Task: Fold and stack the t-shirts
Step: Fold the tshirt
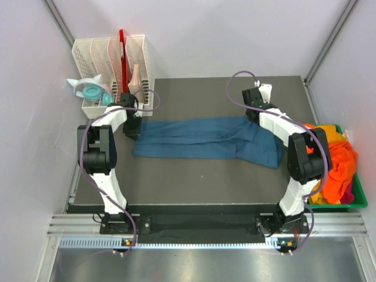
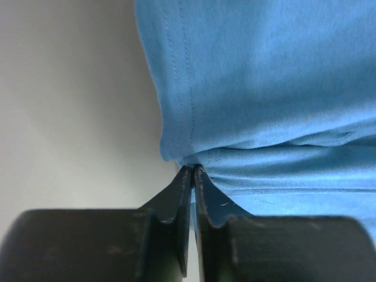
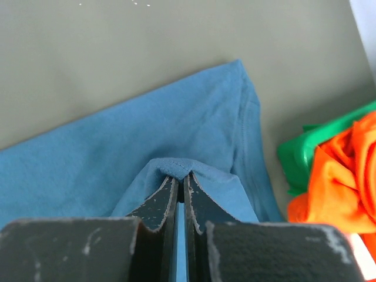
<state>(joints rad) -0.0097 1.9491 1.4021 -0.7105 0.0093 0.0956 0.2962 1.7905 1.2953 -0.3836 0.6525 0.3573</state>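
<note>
Surface (image 1: 194, 188), dark and flat, carrying the blue t-shirt (image 1: 200, 138), which lies drawn out as a long, narrow band from left to right across its middle; the orange t-shirts (image 1: 338, 167) lie heaped in the green bin (image 1: 359, 202) at the right edge, apart from the work. Left claw (image 2: 192, 171) pinched narrow on the stitched hem at the band's left end; right claw (image 3: 180, 176) pinched narrow on a small raised fold at the right end. Judged step: the crosswise fold. To do it well, lift both ends evenly; keep the cloth taut between the claws; carry one end squarely over the other; align the edges; let go only once the layers lie flat, since an uneven pull would skew the band.
</note>
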